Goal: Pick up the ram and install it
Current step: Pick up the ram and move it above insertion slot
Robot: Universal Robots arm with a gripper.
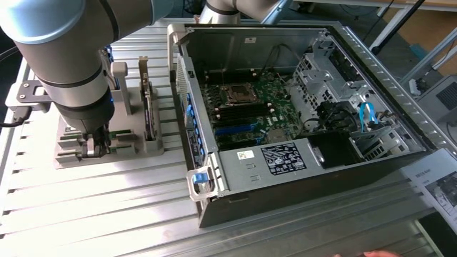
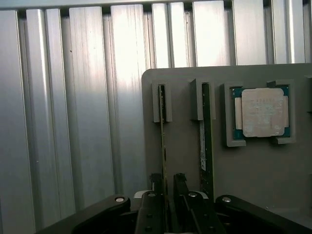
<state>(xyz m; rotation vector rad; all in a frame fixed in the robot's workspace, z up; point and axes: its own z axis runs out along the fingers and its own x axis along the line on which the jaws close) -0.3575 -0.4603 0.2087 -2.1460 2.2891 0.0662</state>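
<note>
- The grey moulded holder [image 2: 253,170] lay flat on the ribbed aluminium desk [image 2: 87,122], and parts sat in its slots and recess.
- The ram [image 2: 163,146], a thin green board seen edge-on, stood upright in one narrow slot of the holder.
- A second, darker stick [image 2: 205,146] with a pale strip along its edge stood in the next slot, just beside the ram and parallel to it.
- A square processor chip [image 2: 263,112] with a dull silver lid on a green base lay flat in a square recess with raised corners.
- The hand [image 2: 168,197] stood nearly closed and held nothing. Its black fingers [image 2: 180,195] straddled the near end of the ram, one on each side, with a gap visible on at least one side.
- The exterior view showed the silver arm [image 1: 64,48] reaching straight down onto the holder, at that view's left.
- There, a taller dark expansion card [image 1: 147,115] stood upright in the holder, between the arm and the case.
- The open metal computer case [image 1: 300,184] lay on its side on the desk, at the exterior view's right of the holder.
- Inside it lay a green motherboard [image 1: 264,115] with a square processor socket [image 1: 239,95], a labelled power supply [image 1: 282,158] and a blue cable [image 1: 367,115].
</note>
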